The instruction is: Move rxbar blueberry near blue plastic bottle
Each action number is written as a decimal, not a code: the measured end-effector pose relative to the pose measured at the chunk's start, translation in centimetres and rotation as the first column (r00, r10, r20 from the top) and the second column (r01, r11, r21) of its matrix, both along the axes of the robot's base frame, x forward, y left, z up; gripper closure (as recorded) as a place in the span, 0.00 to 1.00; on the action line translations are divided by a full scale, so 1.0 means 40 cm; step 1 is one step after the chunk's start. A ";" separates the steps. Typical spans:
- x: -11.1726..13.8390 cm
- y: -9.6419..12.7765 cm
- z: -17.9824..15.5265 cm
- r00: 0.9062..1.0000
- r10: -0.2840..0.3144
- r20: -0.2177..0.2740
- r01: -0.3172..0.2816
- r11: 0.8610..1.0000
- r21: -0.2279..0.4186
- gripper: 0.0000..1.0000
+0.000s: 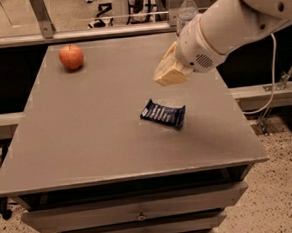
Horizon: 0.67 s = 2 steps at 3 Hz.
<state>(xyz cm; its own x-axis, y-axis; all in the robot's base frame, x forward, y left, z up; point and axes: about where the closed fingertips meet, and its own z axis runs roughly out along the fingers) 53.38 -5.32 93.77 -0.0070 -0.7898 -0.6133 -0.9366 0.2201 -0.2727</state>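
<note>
The rxbar blueberry (163, 114), a flat dark navy bar with white lettering, lies on the grey table (86, 122) right of its centre. My gripper (165, 74) hangs a short way above and just behind the bar, open and empty, not touching it. The blue plastic bottle (186, 8), clear with a white cap, stands at the table's far right edge. Its lower part is hidden behind my white arm (220, 28). The bar lies well in front of the bottle.
A red apple (71, 57) sits at the table's far left. Drawers are under the table's front edge. A cable (271, 79) hangs at the right. A rail and chair legs stand behind the table.
</note>
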 end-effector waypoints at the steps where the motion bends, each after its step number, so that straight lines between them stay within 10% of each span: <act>1: -0.012 -0.001 -0.027 1.000 0.011 -0.004 -0.010 0.999 0.037 0.59; 2: -0.008 -0.006 -0.057 1.000 0.013 -0.015 -0.011 0.997 0.079 0.36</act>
<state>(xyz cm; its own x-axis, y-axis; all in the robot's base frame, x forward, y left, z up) 53.06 -5.55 91.47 -0.0080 -0.7388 -0.6738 -0.9434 0.2290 -0.2399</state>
